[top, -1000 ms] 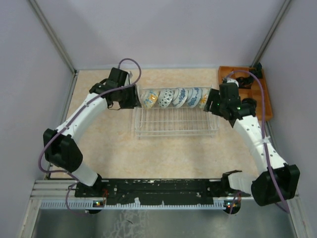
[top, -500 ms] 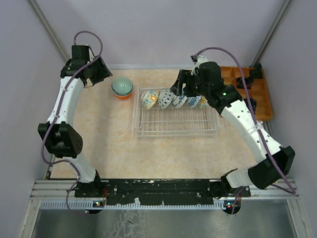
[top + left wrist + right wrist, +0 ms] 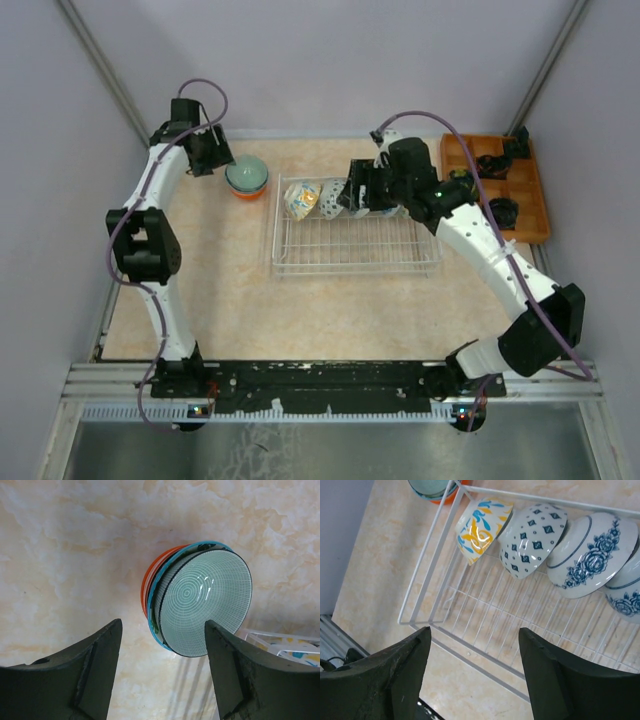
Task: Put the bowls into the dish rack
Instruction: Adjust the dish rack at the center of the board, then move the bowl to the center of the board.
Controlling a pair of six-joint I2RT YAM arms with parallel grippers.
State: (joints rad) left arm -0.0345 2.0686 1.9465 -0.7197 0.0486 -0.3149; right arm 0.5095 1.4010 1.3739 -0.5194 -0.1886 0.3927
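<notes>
Since half a second ago the left gripper (image 3: 214, 157) has swung in closer to the stack of bowls (image 3: 246, 177), and the right gripper (image 3: 352, 190) has slid slightly leftward along the row in the dish rack (image 3: 350, 262).

The left one's jaws stand apart with nothing between them. In the wrist view the stack shows beyond the fingertips, untouched: a green-patterned bowl (image 3: 207, 602) on top and an orange bowl (image 3: 148, 587) underneath. The stack sits on the table (image 3: 200, 290), just outside the rack's far left corner.

The right one's jaws are also apart and empty, hanging over the rack. Below and beyond them, bowls lean on their sides along the far wall: a yellow-and-blue bowl (image 3: 479, 530) at the left end, then a diamond-dotted bowl (image 3: 532, 537), then a blue floral bowl (image 3: 590, 555).
</notes>
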